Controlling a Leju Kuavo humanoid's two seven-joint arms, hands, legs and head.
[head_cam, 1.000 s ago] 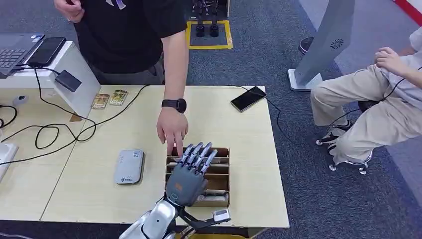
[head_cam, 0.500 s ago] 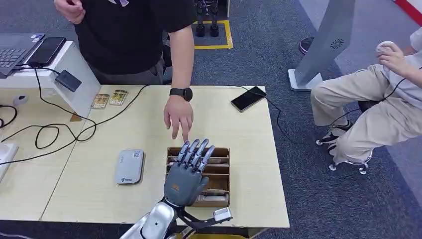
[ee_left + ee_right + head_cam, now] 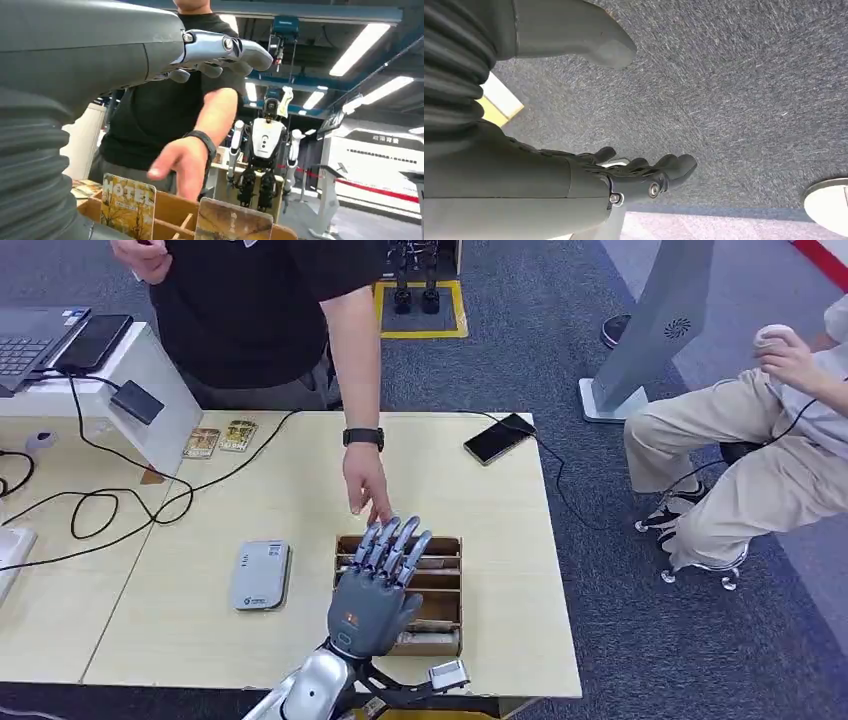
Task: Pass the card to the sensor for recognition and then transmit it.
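Head view shows the robot's left hand [image 3: 375,600] hovering flat above a brown cardboard card box [image 3: 447,585] on a pale wooden surface [image 3: 200,640], fingers spread and straight, holding nothing. The box has several slots, with cards standing on edge in them. From the left wrist view, one card [image 3: 128,208] printed with the word "HOTEL" stands upright in a slot, and a second card [image 3: 231,220] stands in the slot beside it. A person's hand [image 3: 368,485] wearing a dark watch reaches over the far edge of the box, close to the robot's fingertips. A small grey card reader [image 3: 260,575], probably the sensor, lies on the surface just to the left of the box. The right hand [image 3: 644,175] hangs beside the body over grey carpet, fingers loosely extended and empty. No card is picked up yet. The main risk appears to be the robot's fingers coming down onto the person's hand, since both crowd the same box edge. A spread hand might also knock the upright cards flat or catch two at once.
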